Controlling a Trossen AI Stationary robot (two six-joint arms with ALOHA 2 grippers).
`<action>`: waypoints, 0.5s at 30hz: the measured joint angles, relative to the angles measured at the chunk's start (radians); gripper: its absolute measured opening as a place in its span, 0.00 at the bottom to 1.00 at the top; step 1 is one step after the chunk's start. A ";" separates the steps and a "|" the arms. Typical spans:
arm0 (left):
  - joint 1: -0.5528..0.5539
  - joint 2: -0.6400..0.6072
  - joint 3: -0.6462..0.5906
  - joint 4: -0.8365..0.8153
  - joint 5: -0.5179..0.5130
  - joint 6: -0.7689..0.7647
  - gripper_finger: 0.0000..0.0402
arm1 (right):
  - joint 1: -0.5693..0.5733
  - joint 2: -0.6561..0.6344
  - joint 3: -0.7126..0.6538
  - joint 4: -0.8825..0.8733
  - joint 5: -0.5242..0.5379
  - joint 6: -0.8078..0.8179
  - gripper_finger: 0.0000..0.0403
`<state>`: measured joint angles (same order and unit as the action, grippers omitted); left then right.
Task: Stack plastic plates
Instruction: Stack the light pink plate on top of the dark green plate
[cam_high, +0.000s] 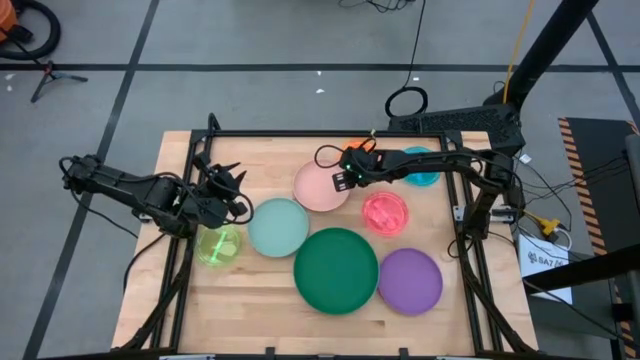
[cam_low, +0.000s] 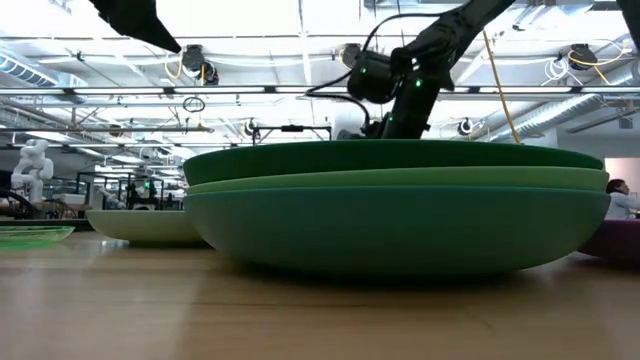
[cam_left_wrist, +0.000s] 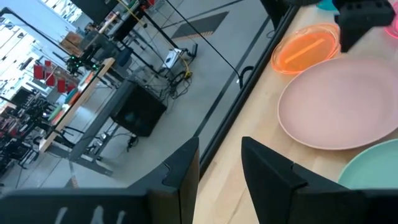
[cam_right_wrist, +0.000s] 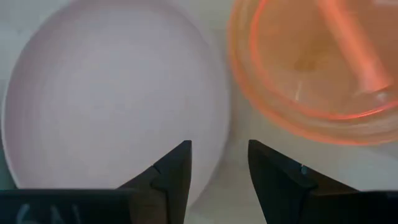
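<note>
High view: wood table (cam_high: 250, 290) with plates spread across it. Dark green plate (cam_high: 336, 270) sits front-centre, purple plate (cam_high: 410, 281) just to its right, rims touching or nearly so. Mint plate (cam_high: 278, 227) is left of centre, its rim meeting the pink plate (cam_high: 318, 188) behind it. Magenta plate (cam_high: 385, 213) is right of pink. Teal plate (cam_high: 422, 168) is at the back right, partly under the right arm. Yellow-green plate (cam_high: 218, 246) sits near the left edge. Left gripper (cam_high: 228, 186) hovers over the table just behind yellow-green and left of mint, holding nothing. Right gripper (cam_high: 345, 178) is over the back-right rim of pink.

Low view: the green stack fills the frame, dark green (cam_low: 400, 155) on top of a light green plate (cam_low: 400, 180), then another dark green one under that. Mint (cam_low: 145, 225) is behind at left, yellow-green (cam_low: 35, 236) at far left. Right arm hangs above the stack.

Left wrist view: left fingers (cam_left_wrist: 183, 171) parted, empty, aimed past the table edge. Pink (cam_left_wrist: 342, 102), an orange plate (cam_left_wrist: 306, 48) behind it and a mint rim (cam_left_wrist: 373, 174) are ahead.

Right wrist view: right fingers (cam_right_wrist: 174, 171) parted, nothing between them, above the gap where pink (cam_right_wrist: 112, 93) sits just beside orange (cam_right_wrist: 317, 62).
</note>
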<state>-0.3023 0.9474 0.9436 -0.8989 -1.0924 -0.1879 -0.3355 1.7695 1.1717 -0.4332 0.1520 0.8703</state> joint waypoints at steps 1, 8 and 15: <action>0.000 0.000 0.000 0.000 0.000 0.000 0.32 | 0.001 0.012 0.000 0.003 0.000 -0.001 0.37; 0.000 0.000 0.000 -0.002 0.000 -0.024 0.32 | 0.003 0.043 0.000 0.018 0.000 0.000 0.37; 0.000 0.000 0.000 -0.002 0.000 -0.035 0.32 | 0.003 0.042 0.000 0.048 -0.048 -0.012 0.37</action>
<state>-0.3023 0.9474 0.9436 -0.9009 -1.0920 -0.2234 -0.3328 1.8114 1.1717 -0.3855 0.1037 0.8581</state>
